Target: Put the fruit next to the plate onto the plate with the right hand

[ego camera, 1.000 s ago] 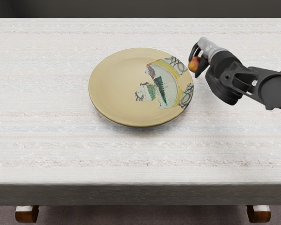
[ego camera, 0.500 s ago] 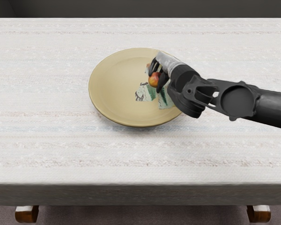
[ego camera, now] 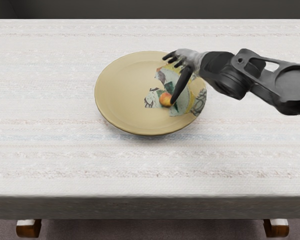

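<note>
A small orange-red fruit lies on the tan plate, on its painted patch right of centre. My right hand hangs over the plate's right half with its fingers spread, holding nothing. One long finger points down and ends just beside the fruit. The right arm comes in from the picture's right edge. No left arm shows.
The plate sits mid-table on a pale woven cloth. The table's front edge runs along the bottom, with two wooden feet below it.
My right hand carried the fruit from beside the plate's right rim over the plate, then let go. The fruit now lies on the plate and the fingers have spread.
</note>
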{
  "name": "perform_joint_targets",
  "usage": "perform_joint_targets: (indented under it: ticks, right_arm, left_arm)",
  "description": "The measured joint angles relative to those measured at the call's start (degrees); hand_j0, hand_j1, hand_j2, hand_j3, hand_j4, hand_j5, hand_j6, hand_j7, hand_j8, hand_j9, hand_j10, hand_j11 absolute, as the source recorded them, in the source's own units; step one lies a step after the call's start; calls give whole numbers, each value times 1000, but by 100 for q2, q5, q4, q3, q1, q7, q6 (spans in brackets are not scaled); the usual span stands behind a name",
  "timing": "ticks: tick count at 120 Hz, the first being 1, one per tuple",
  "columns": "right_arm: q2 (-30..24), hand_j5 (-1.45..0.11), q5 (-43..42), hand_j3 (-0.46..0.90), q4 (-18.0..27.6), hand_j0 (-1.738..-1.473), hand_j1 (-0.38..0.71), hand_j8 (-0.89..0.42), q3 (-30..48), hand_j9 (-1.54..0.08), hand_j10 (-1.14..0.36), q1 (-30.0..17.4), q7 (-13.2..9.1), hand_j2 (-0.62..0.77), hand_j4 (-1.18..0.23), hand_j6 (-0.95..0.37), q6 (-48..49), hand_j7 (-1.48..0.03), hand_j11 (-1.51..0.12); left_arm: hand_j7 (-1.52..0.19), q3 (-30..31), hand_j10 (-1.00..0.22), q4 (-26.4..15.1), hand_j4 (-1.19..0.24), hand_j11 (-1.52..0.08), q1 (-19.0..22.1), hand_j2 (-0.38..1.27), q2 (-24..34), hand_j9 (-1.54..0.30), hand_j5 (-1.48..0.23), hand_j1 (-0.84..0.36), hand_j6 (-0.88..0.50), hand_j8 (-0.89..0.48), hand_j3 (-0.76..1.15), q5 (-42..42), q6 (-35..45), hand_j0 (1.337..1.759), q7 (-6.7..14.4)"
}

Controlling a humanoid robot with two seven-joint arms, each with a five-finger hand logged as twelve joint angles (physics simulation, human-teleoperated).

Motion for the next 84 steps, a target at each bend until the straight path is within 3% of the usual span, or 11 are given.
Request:
perform_joint_targets:
  ticks: [18, 33, 59, 84]
  right_arm:
    - [-1204, -107, 928, 0, 361, -1658, -293, -39, 960, -104, -78, -103, 0, 41, -73, -41, 2017, -98, -104]
    - [-2135, -58, 1492, 0, 543, -1658, -319, -22, 1314, -56, -43, -476, 0, 23, -40, -23, 3329, -53, -56]
    - [-3305, -20, 2059, 0, 970, -1658, -339, -9, 1505, -20, -16, -933, 0, 8, -15, -10, 3838, -18, -20]
    - [-3651, -8, 2394, 0, 1026, -1658, -346, -5, 1594, -7, -7, -1111, 0, 3, -7, -6, 3902, -7, -7]
  left_arm:
    - [0, 0, 0, 0, 0, 0, 3, 0, 0, 0, 0, 349, 0, 0, 0, 0, -1, 1658, 0]
    - [0, 0, 0, 1, 0, 0, 9, 0, 0, 0, 0, 349, 0, 0, 0, -3, -3, 1658, 0]
    - [0, 0, 0, 0, 0, 0, 26, 0, 0, 0, 0, 349, -1, 0, 0, -8, -8, 1658, 2]
    - [0, -1, 0, -10, 0, 0, 34, 0, 0, 0, 0, 349, -1, 0, 0, -4, -8, 1658, 4]
